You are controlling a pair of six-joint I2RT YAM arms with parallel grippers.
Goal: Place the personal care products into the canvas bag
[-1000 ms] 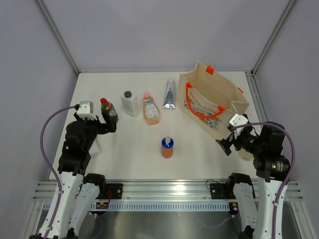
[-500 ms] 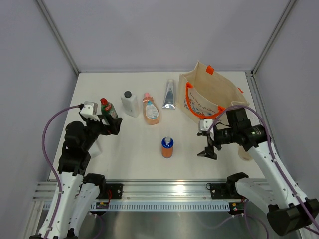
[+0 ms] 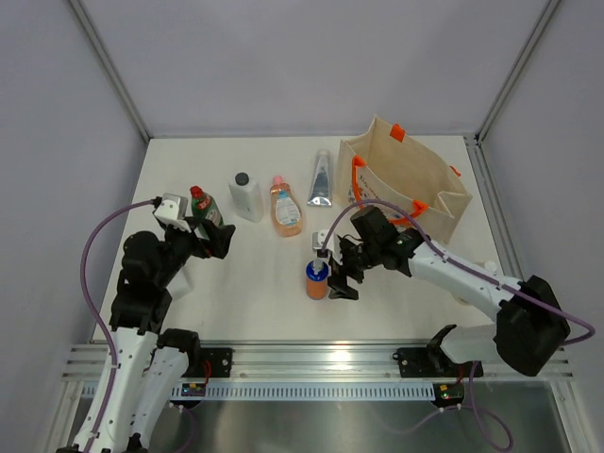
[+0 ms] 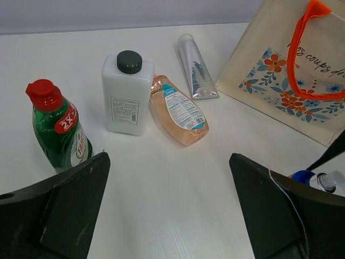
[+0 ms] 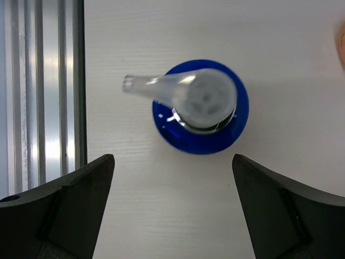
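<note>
**As the right arm swings in, the orange and blue bottle comes between its open fingers**

Since a second ago the right gripper point(image 3: 337, 276) has crossed from the far right side of the table point(image 3: 255, 274) to the orange and blue bottle point(image 3: 317, 280). That makes this bottle the likely first pick, though no grasp has been made yet. The fingers point(image 5: 59, 216) are spread wide, well wider than the bottle. The wrist view looks straight down on its blue top and clear pump head, which lie just ahead of the fingertips and roughly midway between them, touching neither. Nothing is held.

The left gripper point(image 3: 215, 238) has only edged forward and is likewise spread wide and empty. The green bottle point(image 3: 206, 209) stands just beyond its left finger. The white bottle point(image 3: 247, 196), the pink bottle point(image 3: 286, 209) and the tube point(image 3: 321, 179) lie farther ahead between its fingers.

The bag point(image 3: 373, 203) stands open behind the right gripper, and none of these products is in it yet.
</note>
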